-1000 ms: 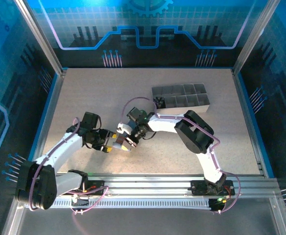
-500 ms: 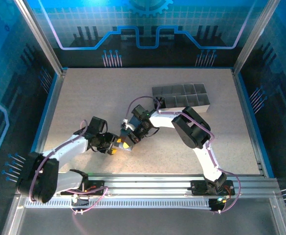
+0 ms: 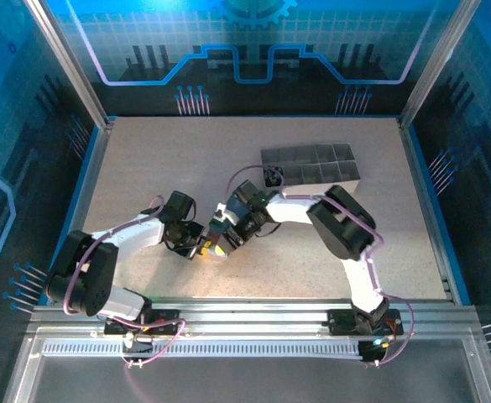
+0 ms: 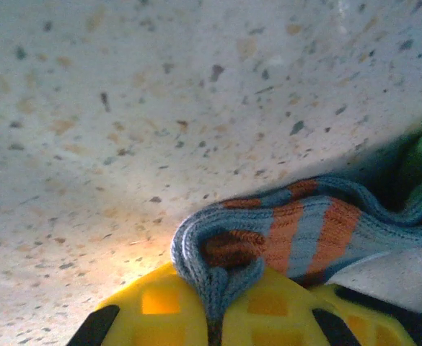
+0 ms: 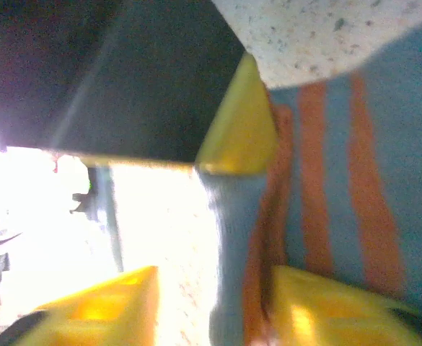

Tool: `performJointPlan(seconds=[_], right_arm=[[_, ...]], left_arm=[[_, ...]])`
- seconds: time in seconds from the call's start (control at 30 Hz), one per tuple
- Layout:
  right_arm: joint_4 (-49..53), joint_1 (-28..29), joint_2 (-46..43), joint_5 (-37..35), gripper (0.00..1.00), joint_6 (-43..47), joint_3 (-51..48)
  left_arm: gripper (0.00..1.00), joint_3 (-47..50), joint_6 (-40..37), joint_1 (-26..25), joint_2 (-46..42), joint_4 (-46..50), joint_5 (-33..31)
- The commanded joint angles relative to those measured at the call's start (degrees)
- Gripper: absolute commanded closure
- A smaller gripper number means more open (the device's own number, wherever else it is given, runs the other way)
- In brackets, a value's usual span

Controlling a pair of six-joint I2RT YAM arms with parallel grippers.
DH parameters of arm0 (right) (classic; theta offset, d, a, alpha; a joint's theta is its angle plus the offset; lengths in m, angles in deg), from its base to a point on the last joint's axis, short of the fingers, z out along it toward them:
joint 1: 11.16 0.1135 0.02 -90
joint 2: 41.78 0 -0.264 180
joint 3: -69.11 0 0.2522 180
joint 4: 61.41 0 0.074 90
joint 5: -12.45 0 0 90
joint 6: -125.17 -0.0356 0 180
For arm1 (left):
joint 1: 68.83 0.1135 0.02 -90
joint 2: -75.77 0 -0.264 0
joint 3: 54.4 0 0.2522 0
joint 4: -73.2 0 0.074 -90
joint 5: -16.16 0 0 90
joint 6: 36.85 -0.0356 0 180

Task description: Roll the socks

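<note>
Open tabletop (image 3: 153,168) left; tray (image 3: 346,182) right.

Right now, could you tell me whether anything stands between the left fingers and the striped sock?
Nothing visible does: the left fingers are closed on a fold of the striped sock, which lies on the speckled table. The right fingers stand open astride the same sock.

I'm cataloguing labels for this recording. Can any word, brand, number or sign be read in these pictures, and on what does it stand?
No text can be read anywhere.
The striped sock shows only blue-grey and orange bands and a green part.
The grey tray bears no label.
The blue back wall carries a gear drawing and lines, no words.
</note>
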Motion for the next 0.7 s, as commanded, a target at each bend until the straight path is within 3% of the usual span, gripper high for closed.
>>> performJointPlan(seconds=[0.0, 0.1, 0.2, 0.5, 0.67], right_arm=[[-10.30, 4.33, -13.77, -25.09, 0.45, 9.35, -9.31], [-16.17, 12.03, -23.76, -45.16, 0.31, 21.96, -16.33], [-11.77, 17.52, -23.79, -57.42, 0.34, 29.02, -14.04], [-16.85, 26.75, -15.91, -65.13, 0.34, 35.83, -13.04], [-15.81, 27.01, -11.78, -62.20, 0.40, 35.23, -8.83]], left_arm=[[1.00, 0.33, 0.49, -0.53, 1.19, 15.79, -4.65], [1.00, -2.55, 0.38, -0.53, 1.68, 19.93, -4.23], [1.00, -5.13, 0.23, -0.53, 2.91, 22.28, -3.77], [1.00, -9.49, -0.12, -0.44, 7.66, 22.86, -2.82], [1.00, -11.14, -0.95, -0.09, 9.44, 23.26, -2.77]])
